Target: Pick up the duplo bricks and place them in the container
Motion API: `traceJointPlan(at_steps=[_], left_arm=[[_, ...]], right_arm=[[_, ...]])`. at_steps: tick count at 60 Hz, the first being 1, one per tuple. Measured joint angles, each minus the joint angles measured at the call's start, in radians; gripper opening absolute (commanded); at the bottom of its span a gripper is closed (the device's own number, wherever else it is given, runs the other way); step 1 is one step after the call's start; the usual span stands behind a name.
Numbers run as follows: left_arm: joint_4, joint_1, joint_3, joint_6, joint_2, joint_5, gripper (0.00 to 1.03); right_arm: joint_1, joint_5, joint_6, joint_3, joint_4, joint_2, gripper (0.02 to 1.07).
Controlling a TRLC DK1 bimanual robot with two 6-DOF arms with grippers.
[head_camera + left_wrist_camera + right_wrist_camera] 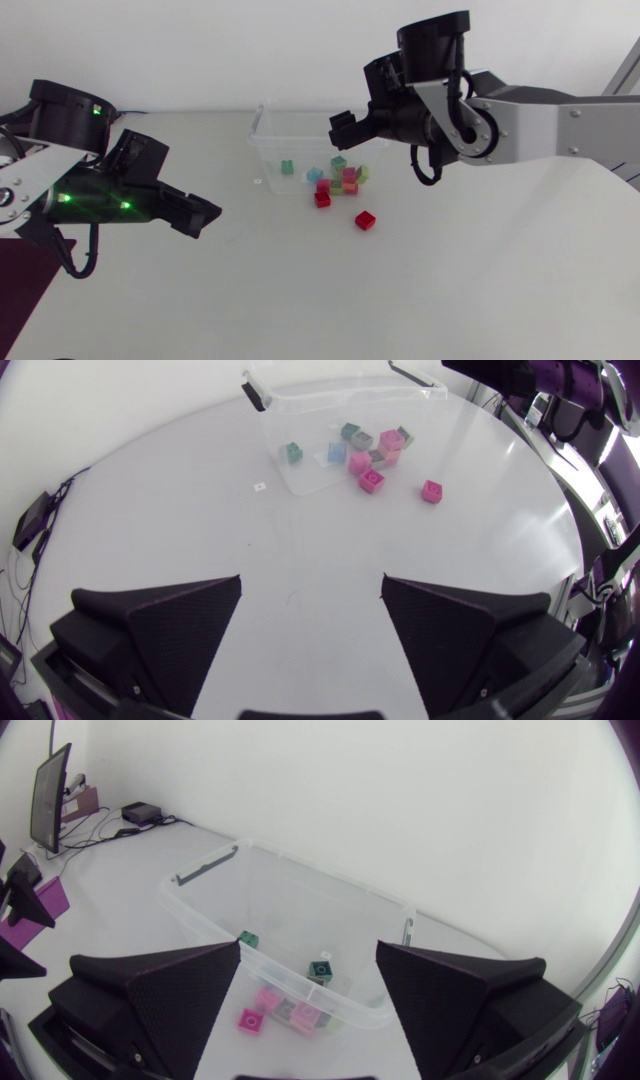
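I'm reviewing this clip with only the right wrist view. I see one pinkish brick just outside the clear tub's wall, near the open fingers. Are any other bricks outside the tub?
Observer: Yes. The head view shows a second red brick on the table, apart from the container and from the first brick.
Operator: And the left arm? I can't tell where it is.
Observer: The left gripper is over bare table, off the container's left side, open and empty.
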Motion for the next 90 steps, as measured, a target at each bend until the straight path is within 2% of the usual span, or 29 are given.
traceJointPlan(at_steps=[7,14,21,24,32,40,59,72,79,90], left_arm=[[0.004,0.0,-0.011,0.0,0.0,0.0,0.98],[0.004,0.0,-0.024,0.0,-0.008,0.0,0.98],[0.004,0.013,-0.034,0.0,-0.021,0.0,0.98],[0.004,0.02,-0.039,0.0,-0.025,0.0,0.98],[0.004,0.024,-0.05,0.0,-0.031,0.0,0.98],[0.004,0.024,-0.053,0.0,-0.036,0.0,0.98],[0.006,0.03,-0.081,0.0,-0.055,0.0,0.98],[0.014,0.037,-0.093,0.003,-0.058,0.0,0.98],[0.024,0.037,-0.106,0.003,-0.058,0.0,0.98],[0.037,0.037,-0.112,0.003,-0.058,0.0,0.98]], right_arm=[[0.051,0.002,0.011,-0.044,-0.013,-0.052,1.0],[0.101,-0.051,0.016,-0.101,-0.047,-0.083,1.0],[0.124,-0.057,0.018,-0.169,-0.058,-0.108,1.0],[0.132,-0.04,0.018,-0.196,-0.057,-0.118,1.0],[0.19,0.083,0.038,-0.271,0.001,-0.124,1.02],[0.22,0.093,0.142,-0.32,-0.003,-0.114,1.02],[0.213,0.072,0.304,-0.322,0.027,0.008,1.0],[0.189,0.085,0.325,-0.308,0.04,0.129,1.01],[0.167,0.108,0.324,-0.3,0.098,0.189,1.01],[0.146,0.108,0.315,-0.22,0.111,0.293,1.01]])
